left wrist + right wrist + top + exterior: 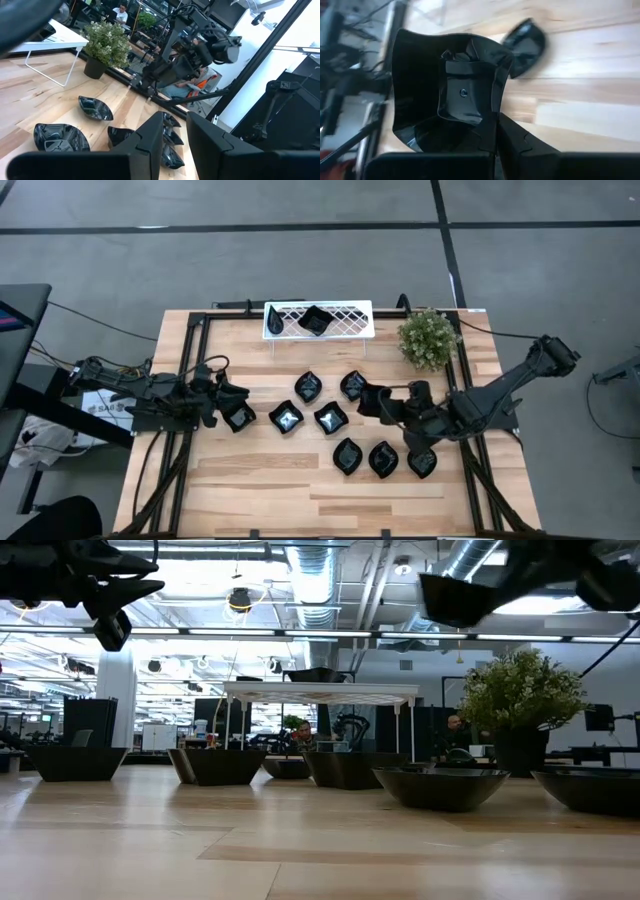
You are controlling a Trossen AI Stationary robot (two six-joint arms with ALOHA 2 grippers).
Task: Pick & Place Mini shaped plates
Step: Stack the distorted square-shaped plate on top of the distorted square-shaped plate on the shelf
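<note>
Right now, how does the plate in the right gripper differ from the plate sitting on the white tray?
The plate in the right gripper is lifted off the table and tipped on edge; the plate on the white tray sits flat. The held one is clamped by the right gripper over the table's middle; the tray one is untouched at the far edge. Both are small, glossy and black.

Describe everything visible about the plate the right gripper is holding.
The held plate is a glossy black rounded-square dish with raised, flaring walls and a small flat centre, looking like glazed ceramic or plastic. The right gripper pinches one edge, so it hangs tilted above the table, clear of the wood. In the high view it sits right of most of the plates still lying on the table.
</note>
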